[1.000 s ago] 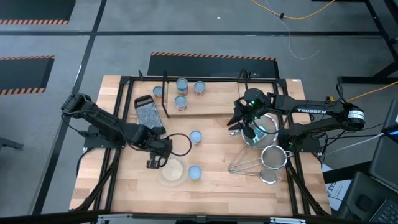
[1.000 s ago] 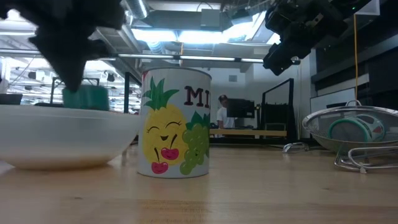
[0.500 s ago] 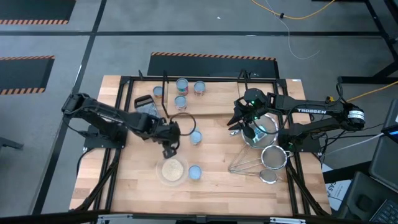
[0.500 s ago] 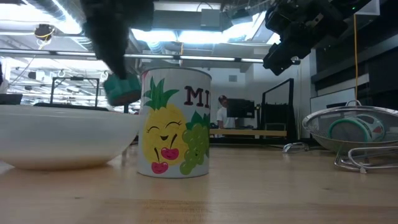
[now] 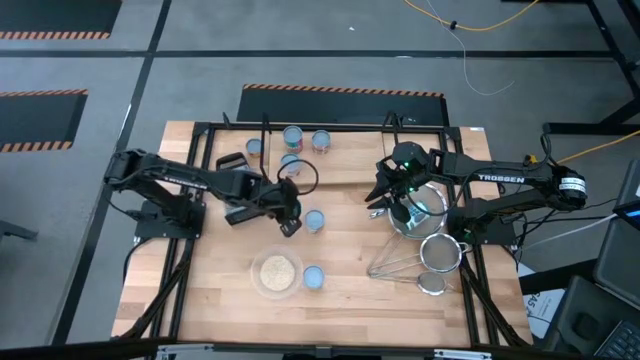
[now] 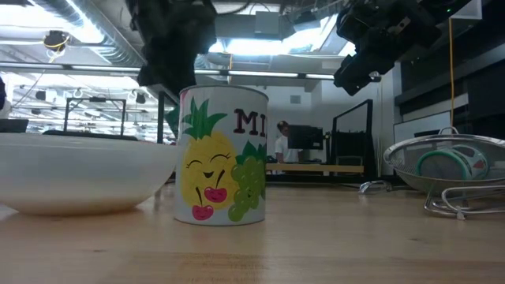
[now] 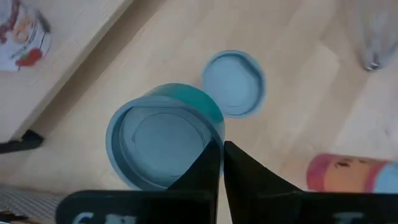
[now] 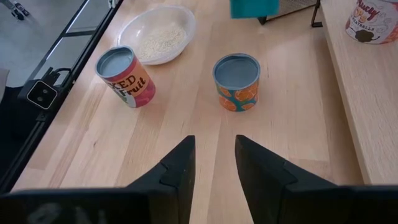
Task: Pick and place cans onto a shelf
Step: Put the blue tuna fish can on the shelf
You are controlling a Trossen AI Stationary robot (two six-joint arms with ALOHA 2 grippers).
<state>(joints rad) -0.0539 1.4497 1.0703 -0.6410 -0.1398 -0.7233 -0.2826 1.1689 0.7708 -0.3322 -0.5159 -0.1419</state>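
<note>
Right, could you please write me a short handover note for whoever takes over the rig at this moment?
Left gripper: shut on the rim of the teal can, held above the table near the shelf.
Right gripper: open, empty, hovering over the table's right side.
Done: three cans stand on the shelf.
Left: shelve the teal can, then the orange can and the red can.

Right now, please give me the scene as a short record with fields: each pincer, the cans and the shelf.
left pincer: shut on teal can, held above the table close to the shelf
right pincer: open, empty, waiting over the table's right side
shelf cans: three visible
table cans: orange can, red can, one just left of the shelf
other: bowl of grains
</note>
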